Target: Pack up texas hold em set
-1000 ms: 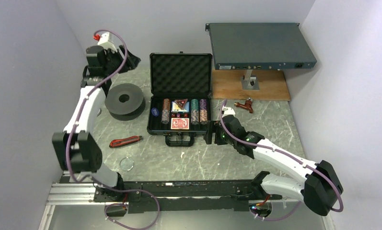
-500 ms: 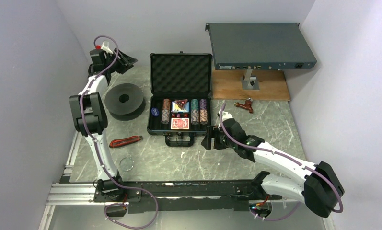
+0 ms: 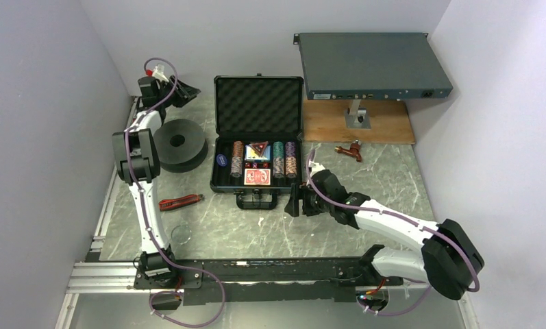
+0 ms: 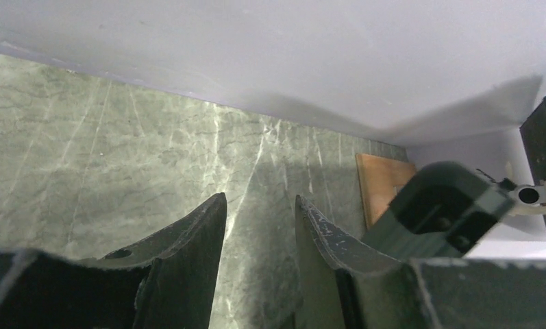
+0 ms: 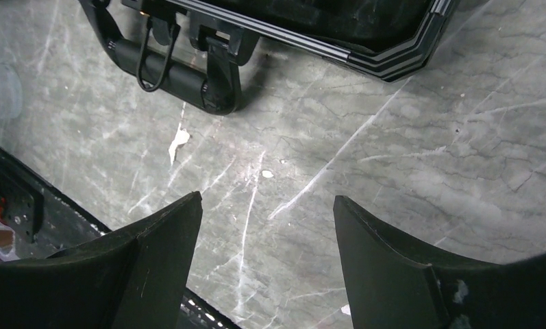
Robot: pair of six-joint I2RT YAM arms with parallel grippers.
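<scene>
Centrally on the table sits the case (image 3: 215,179), a black hard shell. It is open, its lid (image 3: 258,103) upright and lined with dimpled egg-crate foam. In the tray, striped chips (image 3: 238,159) stand on edge in rows, one row left of the middle and two more to the right. Between them lie the red-black triangular markers (image 3: 257,147) at the back and a red deck (image 3: 256,177) at the front. A round blue button (image 3: 221,160) lies at the tray's left end. The bar handle (image 3: 257,201) sticks out from the near edge, flat on the stone.

The right gripper (image 3: 292,204) hovers low just beside the handle, to its right. Its jaws are wide apart with nothing between them, only the veined grey-green marble table (image 5: 407,157) below. The left gripper (image 3: 188,90) is far back, left of the lid, near the wall. Its curved, scuffed fingers (image 4: 201,226) stand a narrow gap apart, holding nothing.

Left of the case lies a dark round spool (image 3: 177,144); nearer, a red knife (image 3: 181,202). Behind to the right, a flat grey metal rack box (image 3: 373,65) stands raised over a wooden board (image 3: 359,125).
</scene>
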